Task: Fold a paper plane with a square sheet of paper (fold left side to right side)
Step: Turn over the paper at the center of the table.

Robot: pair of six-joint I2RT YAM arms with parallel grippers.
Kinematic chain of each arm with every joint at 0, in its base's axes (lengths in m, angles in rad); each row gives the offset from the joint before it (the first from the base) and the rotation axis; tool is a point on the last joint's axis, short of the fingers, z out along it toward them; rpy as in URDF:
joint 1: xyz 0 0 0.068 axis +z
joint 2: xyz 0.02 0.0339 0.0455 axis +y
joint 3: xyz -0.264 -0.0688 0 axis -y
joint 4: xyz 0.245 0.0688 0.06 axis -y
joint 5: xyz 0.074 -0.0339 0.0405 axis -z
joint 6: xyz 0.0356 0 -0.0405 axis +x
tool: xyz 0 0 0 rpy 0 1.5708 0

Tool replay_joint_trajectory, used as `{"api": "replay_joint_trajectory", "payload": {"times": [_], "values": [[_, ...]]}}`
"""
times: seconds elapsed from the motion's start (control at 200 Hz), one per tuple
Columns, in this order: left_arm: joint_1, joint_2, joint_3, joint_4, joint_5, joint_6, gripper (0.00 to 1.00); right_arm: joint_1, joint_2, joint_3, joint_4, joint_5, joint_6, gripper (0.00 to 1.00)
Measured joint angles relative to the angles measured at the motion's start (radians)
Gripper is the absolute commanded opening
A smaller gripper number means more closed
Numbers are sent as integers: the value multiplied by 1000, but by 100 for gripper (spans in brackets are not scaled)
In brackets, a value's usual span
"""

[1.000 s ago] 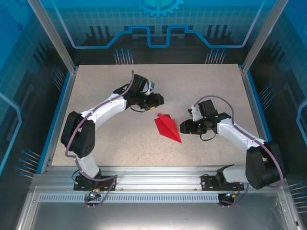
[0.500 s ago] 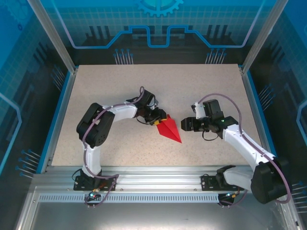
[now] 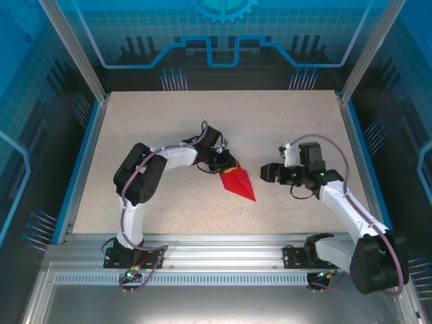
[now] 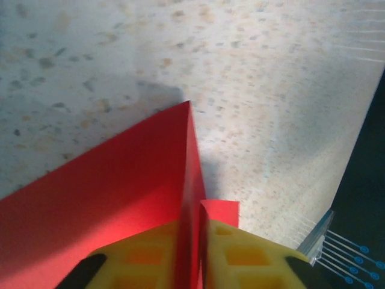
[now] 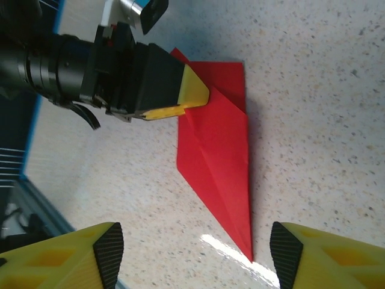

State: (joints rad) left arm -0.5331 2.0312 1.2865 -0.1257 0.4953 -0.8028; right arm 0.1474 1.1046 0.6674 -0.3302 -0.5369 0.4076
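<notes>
The red paper plane (image 3: 237,182) lies mid-table (image 3: 155,121), its nose toward the near edge. The left gripper (image 3: 227,167) has its jaws pinched tight on the plane's wide tail; the right gripper (image 3: 265,173) hovers just beside it, jaws apart, holding nothing

The red paper plane (image 3: 238,183), a slim creased dart, lies with its wide end pinched between the left fingers (image 4: 252,253).
</notes>
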Motion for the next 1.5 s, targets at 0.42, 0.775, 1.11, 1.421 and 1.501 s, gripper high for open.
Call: {"api": "replay_joint_trajectory", "payload": {"times": [0.42, 0.775, 1.11, 1.421, 1.501], "values": [[54, -461, 1, -13, 4, 93, 10, -149, 49, -2, 307, -417, 158, 99], [53, -560, 18, -26, 87, 125, 10, -14, 107, 69, 479, -555, 278, 99], [53, -566, 18, 58, 190, 95, 10, 99, 130, 129, 527, -561, 341, 80], [54, -569, -1, 88, 214, 94, 11, 103, 116, 131, 533, -563, 376, 45], [54, -569, -1, 87, 215, 95, 13, 103, 108, 131, 529, -562, 371, 36]]}}
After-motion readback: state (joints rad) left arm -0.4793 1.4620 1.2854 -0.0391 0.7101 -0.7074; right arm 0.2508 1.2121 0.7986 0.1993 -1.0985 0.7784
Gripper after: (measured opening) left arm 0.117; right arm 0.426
